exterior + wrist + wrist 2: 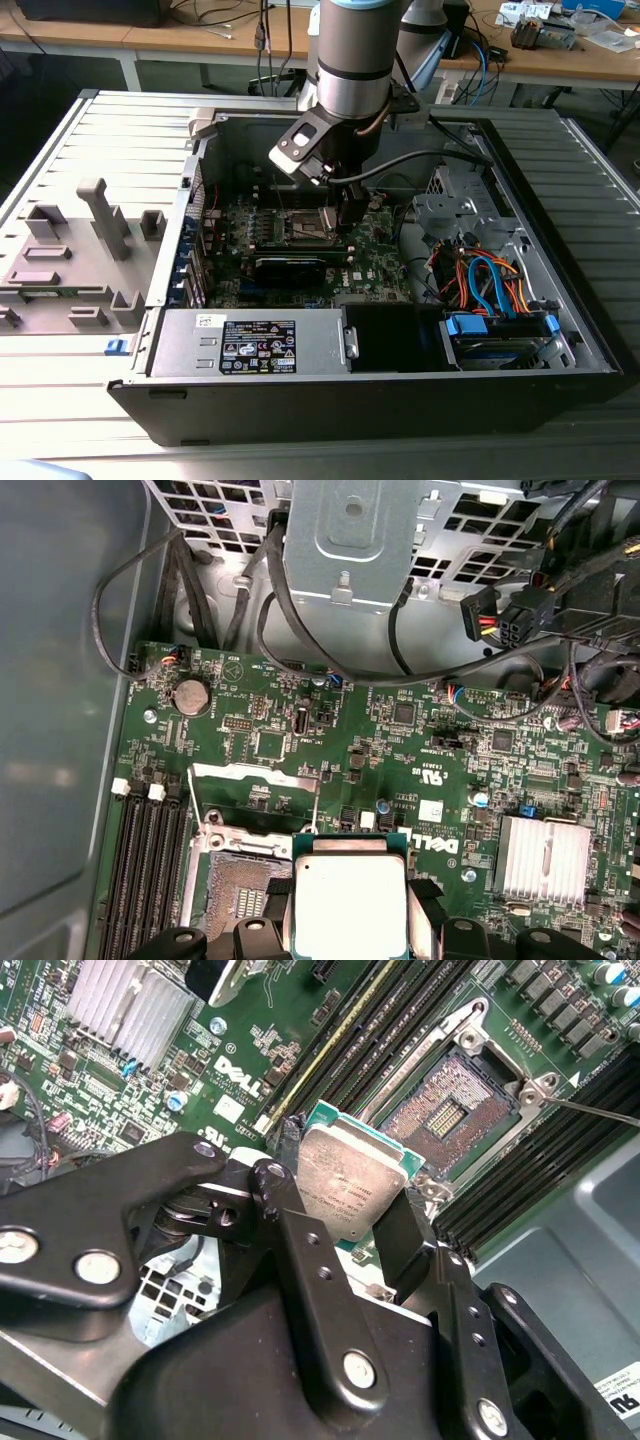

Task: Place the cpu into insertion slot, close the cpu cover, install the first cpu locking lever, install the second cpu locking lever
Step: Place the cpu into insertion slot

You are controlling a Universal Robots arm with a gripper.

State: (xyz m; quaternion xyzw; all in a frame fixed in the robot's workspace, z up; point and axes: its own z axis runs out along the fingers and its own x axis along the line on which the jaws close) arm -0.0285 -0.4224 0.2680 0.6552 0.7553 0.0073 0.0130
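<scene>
My gripper [345, 1200] is shut on the cpu [352, 1182], a flat square chip with a silver-grey top, pinched by its edges between two black fingers [290, 1210]. In the first wrist view the cpu [350, 895] hangs above the green motherboard, beside and partly over the insertion slot [235, 890]. The insertion slot [450, 1115] lies bare, its dark contact field showing inside a silvery border. The cpu cover [255, 775] stands swung up at the slot's far edge. A thin wire lever [590, 1110] sticks out beside the slot. In the exterior view the gripper [350, 220] hovers inside the open computer case, just at the exterior view's right of the insertion slot [305, 228].
Black memory slots [150, 850] run along one side of the socket, and a finned heat sink [543, 855] sits on the other. Loose cables [490, 280] and a drive cage [345, 540] crowd the case. A power supply [250, 345] lines the near wall. Grey fixtures [80, 250] stand outside.
</scene>
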